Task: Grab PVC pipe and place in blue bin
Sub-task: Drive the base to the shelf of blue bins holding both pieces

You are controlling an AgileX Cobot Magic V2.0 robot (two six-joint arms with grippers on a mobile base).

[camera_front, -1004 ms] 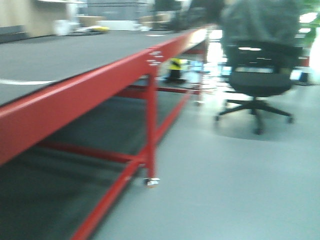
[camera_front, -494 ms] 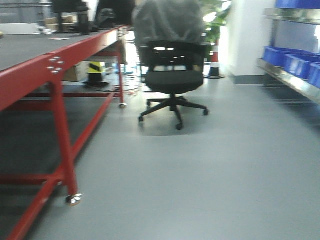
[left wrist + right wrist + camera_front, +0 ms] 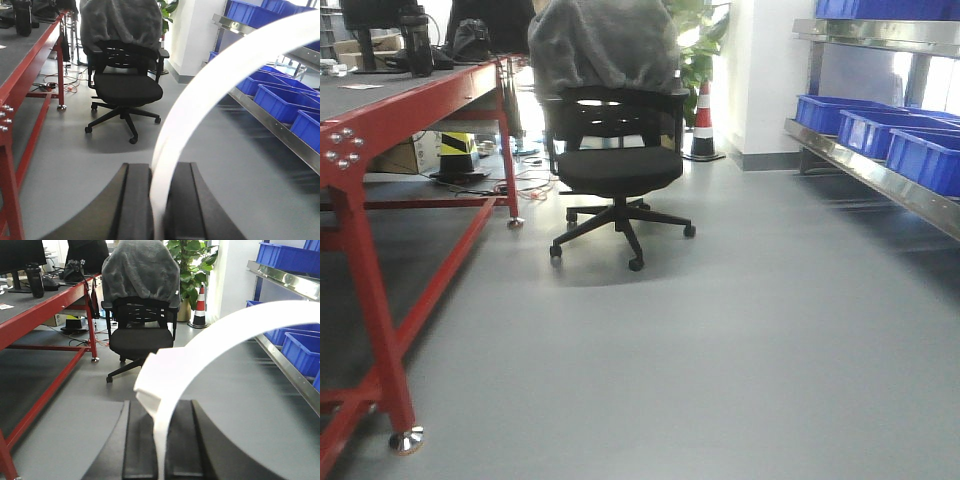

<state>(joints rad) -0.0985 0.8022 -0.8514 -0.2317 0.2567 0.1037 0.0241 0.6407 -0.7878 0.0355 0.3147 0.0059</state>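
White PVC pipe [image 3: 197, 95] sits clamped in left gripper [image 3: 160, 170], right gripper [image 3: 160, 407] seemingly pinching it too, as front view swings off red table [image 3: 380, 110] toward blue bins [image 3: 930, 160], so drop-off looks next.

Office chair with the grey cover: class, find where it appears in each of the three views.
Front view: office chair left of centre.
Left wrist view: upper left.
Right wrist view: upper middle.
Shared landmark: the blue bins on the right-hand shelf, also seen at and.
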